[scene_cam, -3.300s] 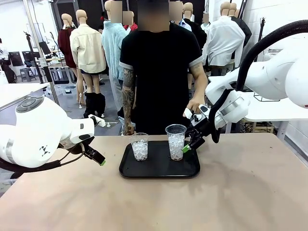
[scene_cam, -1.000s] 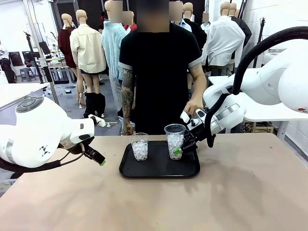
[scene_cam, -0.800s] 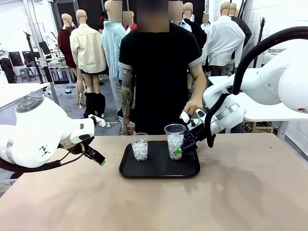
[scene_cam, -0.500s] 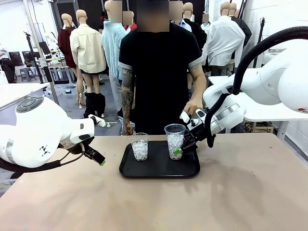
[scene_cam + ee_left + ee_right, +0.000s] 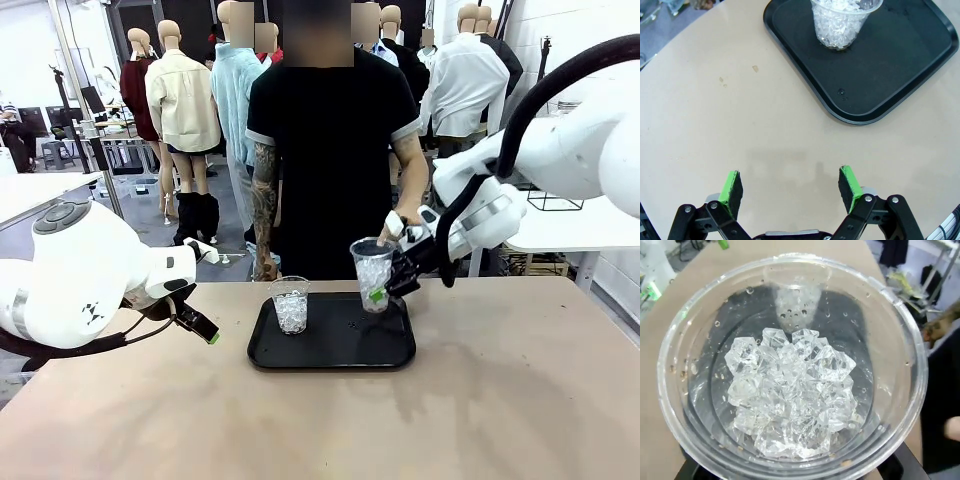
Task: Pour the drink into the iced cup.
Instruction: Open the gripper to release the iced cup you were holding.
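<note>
1. Left pincer (image 5: pixel 208 334) (image 5: pixel 790 186): jaws spread wide and holding nothing. It hangs over the bare beige table top (image 5: pixel 500 400), in the same place as a second ago.

2. Black rectangular plastic tray (image 5: pixel 300 355) (image 5: pixel 900 65): it lies ahead of the left pincer, apart from it, and has not shifted.

3. Short clear plastic cup (image 5: pixel 290 305) (image 5: pixel 842 22): it stands upright on the tray's left half, ahead of the left pincer and well to the left of the right pincer. It holds ice cubes and no coloured liquid.

4. Right pincer (image 5: pixel 388 288): it is pinching the tall clear plastic cup (image 5: pixel 374 270) (image 5: pixel 890 330) by its lower wall.
   - Change: half a second ago this cup stood on the tray. It is now raised clear of the tray, upright, and carried slightly to the right.
   - Contents: white ice cubes (image 5: pixel 790 400) and water droplets. No reddish-brown drink can be made out in either cup.

5. Person's hand (image 5: pixel 400 222): just behind the right pincer, close above it.

6. Meaning for the task: the grasp and lift appear complete and pouring has not begun. The raised cup is moving slightly right, away from the short cup.
</note>
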`<state>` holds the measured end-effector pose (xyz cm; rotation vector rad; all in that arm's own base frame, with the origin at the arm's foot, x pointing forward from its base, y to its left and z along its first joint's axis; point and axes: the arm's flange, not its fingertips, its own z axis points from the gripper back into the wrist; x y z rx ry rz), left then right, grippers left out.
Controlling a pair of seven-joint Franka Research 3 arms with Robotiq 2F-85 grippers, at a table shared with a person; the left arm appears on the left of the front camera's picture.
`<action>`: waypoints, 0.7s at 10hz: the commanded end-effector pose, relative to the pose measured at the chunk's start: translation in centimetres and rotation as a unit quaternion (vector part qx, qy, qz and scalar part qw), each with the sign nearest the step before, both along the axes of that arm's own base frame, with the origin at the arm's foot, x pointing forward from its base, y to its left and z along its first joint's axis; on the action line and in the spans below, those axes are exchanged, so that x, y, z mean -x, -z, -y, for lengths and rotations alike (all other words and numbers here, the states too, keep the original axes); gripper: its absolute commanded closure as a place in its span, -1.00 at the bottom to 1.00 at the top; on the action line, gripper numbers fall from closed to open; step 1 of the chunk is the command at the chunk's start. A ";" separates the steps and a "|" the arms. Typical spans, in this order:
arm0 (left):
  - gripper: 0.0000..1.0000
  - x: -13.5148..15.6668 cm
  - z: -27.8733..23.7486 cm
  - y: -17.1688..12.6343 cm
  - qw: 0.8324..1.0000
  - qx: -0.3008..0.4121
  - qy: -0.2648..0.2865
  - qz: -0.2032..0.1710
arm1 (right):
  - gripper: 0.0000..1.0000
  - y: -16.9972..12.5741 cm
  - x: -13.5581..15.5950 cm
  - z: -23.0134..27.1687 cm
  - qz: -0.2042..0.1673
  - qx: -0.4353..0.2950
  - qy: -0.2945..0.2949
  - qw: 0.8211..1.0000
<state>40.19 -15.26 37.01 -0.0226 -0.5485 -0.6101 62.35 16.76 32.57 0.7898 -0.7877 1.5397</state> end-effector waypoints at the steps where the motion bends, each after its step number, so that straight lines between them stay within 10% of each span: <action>1: -1.00 0.0 -0.2 -0.1 1.000 0.001 -0.002 0.001 | -0.25 -3.5 0.9 1.3 0.014 -0.001 0.037 0.999; 7: -1.00 0.0 -0.2 -0.1 1.000 0.001 -0.002 0.001 | -0.25 -8.1 -3.4 4.6 0.006 -0.026 0.078 0.997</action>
